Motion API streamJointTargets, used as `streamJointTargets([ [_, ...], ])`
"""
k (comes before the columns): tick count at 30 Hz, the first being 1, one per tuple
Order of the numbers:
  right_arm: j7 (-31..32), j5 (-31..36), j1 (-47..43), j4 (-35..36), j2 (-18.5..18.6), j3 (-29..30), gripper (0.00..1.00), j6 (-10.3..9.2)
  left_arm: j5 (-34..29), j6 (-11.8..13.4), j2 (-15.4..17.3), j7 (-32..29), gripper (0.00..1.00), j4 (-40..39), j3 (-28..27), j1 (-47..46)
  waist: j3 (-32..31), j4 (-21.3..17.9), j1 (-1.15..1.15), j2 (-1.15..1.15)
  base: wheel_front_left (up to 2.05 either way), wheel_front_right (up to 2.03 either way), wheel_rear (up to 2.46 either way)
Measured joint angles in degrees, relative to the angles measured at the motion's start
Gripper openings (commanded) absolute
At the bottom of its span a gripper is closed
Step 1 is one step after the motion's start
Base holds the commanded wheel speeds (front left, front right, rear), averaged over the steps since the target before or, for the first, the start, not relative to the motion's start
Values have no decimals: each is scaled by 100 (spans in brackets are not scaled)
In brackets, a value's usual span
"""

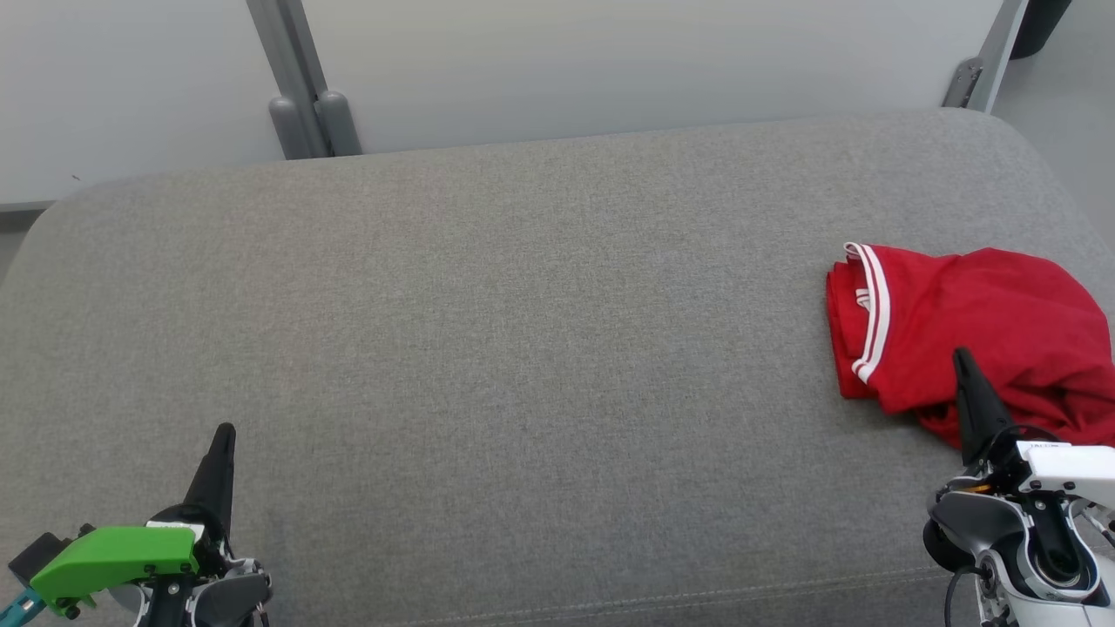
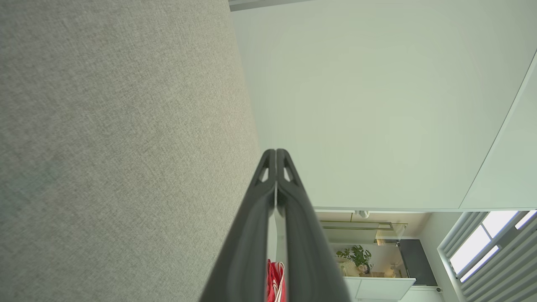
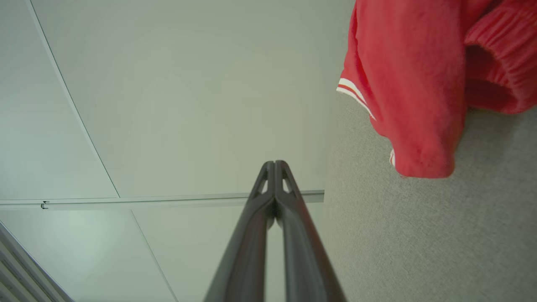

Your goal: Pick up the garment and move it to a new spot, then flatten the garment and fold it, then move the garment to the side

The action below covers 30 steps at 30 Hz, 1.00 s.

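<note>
Left jaws were pressed together on nothing, their long dark fingers (image 1: 218, 475) standing at the near left of the broad worktop upholstered in grey woven fabric (image 1: 523, 348). The left wrist view showed the two fingers meeting at their tips. They were well apart from the task's thing, with bare grey fabric across the middle of the worktop.

Toward the right lay the red soft-cloth garment with white striped trim (image 1: 984, 322), close to the worktop's right edge. Its left part was doubled over fairly flat, with the trim running down it. Its right part was bunched and rumpled, and the right wrist view showed a ribbed cuff (image 3: 499, 63) puckered open.

Right jaws were likewise closed and held nothing. Their fingers (image 1: 976, 405) rose just at the garment's near edge, and whether they touched the cloth I could not tell.

As a judgement, this fitted two stages. The garment could have been a loose heap waiting to be carried to a new spot. It could equally have been a roughly folded garment already put to the side. The pictures did not settle which, so no particular next move could be fixed. Should the cloth need handling, the right jaws were the nearer and would have to part before taking it.
</note>
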<state>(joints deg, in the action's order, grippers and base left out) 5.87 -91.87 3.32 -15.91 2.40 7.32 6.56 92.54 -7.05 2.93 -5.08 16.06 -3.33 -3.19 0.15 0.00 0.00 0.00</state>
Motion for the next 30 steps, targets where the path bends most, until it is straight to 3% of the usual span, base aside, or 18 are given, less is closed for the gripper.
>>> streamJointTargets([
  [30,8,0,0,0,-1,3,0,0,0,-1,-1,-1,0,7,-4,-2,0,0,0,0,0,0,0],
])
